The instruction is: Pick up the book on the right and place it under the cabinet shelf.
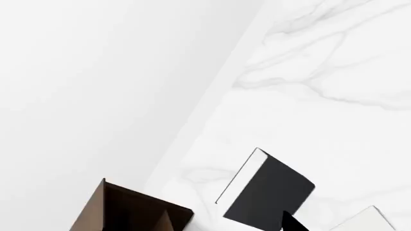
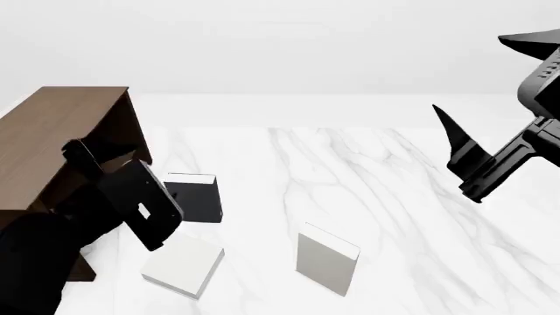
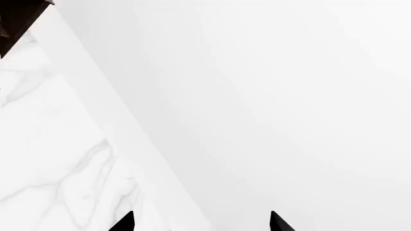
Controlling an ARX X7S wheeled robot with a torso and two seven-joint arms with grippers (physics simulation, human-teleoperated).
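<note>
Right gripper (image 2: 490, 92) raised, fingers spread, holding nothing.
Book (image 2: 326, 258) stands on marble table (image 2: 394, 197), right of pale book (image 2: 183, 265) and dark book (image 2: 194, 197); cabinet (image 2: 52, 134) far left. Left gripper (image 2: 131, 203) near cabinet, state unclear.

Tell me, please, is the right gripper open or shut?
Open: the right gripper shows two fingertips spread well apart, holding nothing.

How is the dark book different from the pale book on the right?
The dark book is charcoal; the pale book on the right is off-white. The dark book sits close to the brown cabinet, the pale book farther from it, out on the open marble table. Both are thin, closed and look similar in size.
</note>
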